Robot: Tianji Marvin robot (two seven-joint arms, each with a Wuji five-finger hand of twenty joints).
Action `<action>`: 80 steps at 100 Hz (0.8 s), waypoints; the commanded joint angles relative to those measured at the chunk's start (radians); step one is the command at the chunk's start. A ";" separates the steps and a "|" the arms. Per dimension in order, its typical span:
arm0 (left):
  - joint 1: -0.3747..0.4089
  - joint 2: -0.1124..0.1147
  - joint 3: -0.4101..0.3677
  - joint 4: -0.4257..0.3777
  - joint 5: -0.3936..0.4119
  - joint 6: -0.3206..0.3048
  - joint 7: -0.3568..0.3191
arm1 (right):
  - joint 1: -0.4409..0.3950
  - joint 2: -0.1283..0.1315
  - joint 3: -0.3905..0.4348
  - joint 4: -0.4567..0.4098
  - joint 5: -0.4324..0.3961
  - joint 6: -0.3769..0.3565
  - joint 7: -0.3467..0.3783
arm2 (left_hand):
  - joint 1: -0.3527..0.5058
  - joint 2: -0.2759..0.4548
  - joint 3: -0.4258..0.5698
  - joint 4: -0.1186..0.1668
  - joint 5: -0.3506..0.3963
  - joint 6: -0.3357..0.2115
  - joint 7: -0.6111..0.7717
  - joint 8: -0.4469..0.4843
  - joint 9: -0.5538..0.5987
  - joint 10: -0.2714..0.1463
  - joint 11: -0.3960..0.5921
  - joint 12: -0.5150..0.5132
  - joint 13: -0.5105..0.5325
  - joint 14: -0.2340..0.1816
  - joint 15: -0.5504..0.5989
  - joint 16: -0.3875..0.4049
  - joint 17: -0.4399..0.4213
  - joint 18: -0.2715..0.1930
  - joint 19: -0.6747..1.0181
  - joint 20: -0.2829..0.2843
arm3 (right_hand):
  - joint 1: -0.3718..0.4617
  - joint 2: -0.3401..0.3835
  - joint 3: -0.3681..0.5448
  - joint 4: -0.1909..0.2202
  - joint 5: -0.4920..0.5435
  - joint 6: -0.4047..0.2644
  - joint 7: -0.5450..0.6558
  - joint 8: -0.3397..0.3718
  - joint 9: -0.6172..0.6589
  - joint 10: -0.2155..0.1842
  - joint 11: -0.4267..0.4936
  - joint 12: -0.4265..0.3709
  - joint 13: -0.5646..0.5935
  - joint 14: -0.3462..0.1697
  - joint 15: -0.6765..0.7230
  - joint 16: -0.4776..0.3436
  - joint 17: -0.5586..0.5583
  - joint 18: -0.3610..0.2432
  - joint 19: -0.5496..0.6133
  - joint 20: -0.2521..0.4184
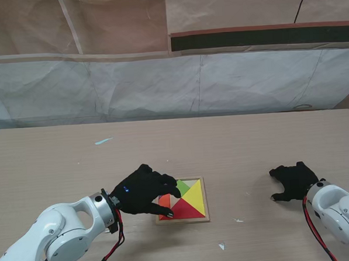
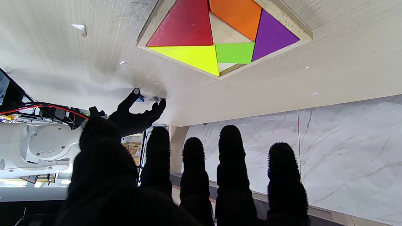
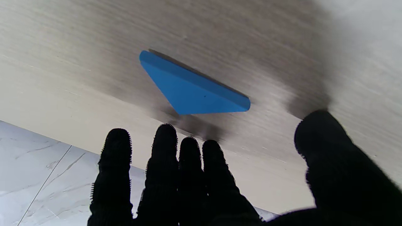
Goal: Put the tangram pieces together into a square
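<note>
A pale wooden table [image 1: 59,171] is seen from the stand, backed by a crumpled paper sheet [image 1: 160,84]. A square wooden tray [image 1: 206,203] lies on it, near the middle of the view, its sides roughly square to the table's edges. Inside are seen a red triangle [image 2: 188,29], a yellow triangle [image 2: 194,55], an orange piece [image 2: 238,14], a purple triangle [image 2: 271,36] and a small green piece [image 2: 235,52]; bare tray floor shows in the middle and at one corner. The left hand [image 1: 141,189] is held over the tray's left part, fingers apart and straight, nothing gripped. The right hand [image 1: 294,180] is held well to the right, three fingers [image 3: 163,157] close together, the outermost finger and thumb set apart, nothing grasped. A blue triangle [image 3: 194,89] lies flat on the table just beyond those fingertips, its long edge slanting across the wrist view. In the stand view it is hidden under the hand.
</note>
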 commanded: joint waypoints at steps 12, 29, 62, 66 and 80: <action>0.007 0.000 -0.004 -0.005 0.001 0.005 -0.018 | -0.005 -0.002 -0.008 0.017 -0.011 0.002 -0.009 | 0.029 0.045 0.000 0.027 0.013 -0.001 0.002 0.010 0.003 -0.019 -0.018 -0.003 0.009 -0.017 0.007 0.013 0.001 -0.007 0.010 0.005 | 0.034 -0.050 0.012 0.012 0.043 -0.025 0.034 0.032 0.021 -0.027 0.043 0.035 0.035 -0.022 0.042 0.015 0.029 -0.144 0.044 -0.003; 0.016 0.001 -0.008 -0.010 0.002 0.004 -0.022 | -0.008 -0.003 -0.009 0.014 -0.012 0.004 -0.010 | 0.029 0.045 0.000 0.027 0.012 -0.002 0.002 0.010 0.003 -0.019 -0.018 -0.003 0.007 -0.017 0.006 0.012 0.001 -0.007 0.010 0.005 | 0.039 -0.052 0.009 0.013 0.049 -0.034 0.048 0.046 0.028 -0.033 0.062 0.046 0.045 -0.028 0.055 0.018 0.041 -0.147 0.051 0.001; 0.024 0.001 -0.015 -0.017 0.003 0.006 -0.031 | -0.049 -0.004 0.060 -0.013 -0.018 -0.020 -0.004 | 0.030 0.045 0.000 0.027 0.014 -0.002 0.003 0.010 0.003 -0.016 -0.018 -0.003 0.010 -0.016 0.008 0.013 0.001 -0.007 0.010 0.005 | -0.021 -0.029 0.008 0.011 0.000 -0.012 0.002 0.030 -0.023 -0.022 0.011 0.018 -0.011 -0.009 0.017 0.001 -0.022 -0.128 0.011 -0.009; 0.023 0.001 -0.013 -0.016 0.002 0.007 -0.030 | -0.054 -0.004 0.071 -0.016 -0.013 -0.030 -0.003 | 0.030 0.046 0.000 0.027 0.013 -0.001 0.003 0.010 0.002 -0.018 -0.018 -0.003 0.009 -0.017 0.007 0.012 0.001 -0.007 0.010 0.005 | -0.032 -0.025 0.009 0.010 -0.005 -0.011 -0.003 0.028 -0.028 -0.021 0.004 0.015 -0.017 -0.010 0.010 -0.001 -0.030 -0.127 0.004 -0.011; 0.019 0.002 -0.006 -0.013 -0.002 0.008 -0.033 | -0.072 -0.007 0.103 -0.020 0.009 -0.049 -0.017 | 0.030 0.045 0.000 0.027 0.013 -0.002 0.003 0.010 0.003 -0.019 -0.018 -0.003 0.009 -0.017 0.008 0.013 0.001 -0.007 0.010 0.005 | -0.055 -0.025 0.020 0.010 -0.023 -0.006 -0.020 0.022 -0.045 -0.021 -0.016 0.007 -0.040 -0.006 -0.013 -0.008 -0.058 -0.123 -0.020 -0.019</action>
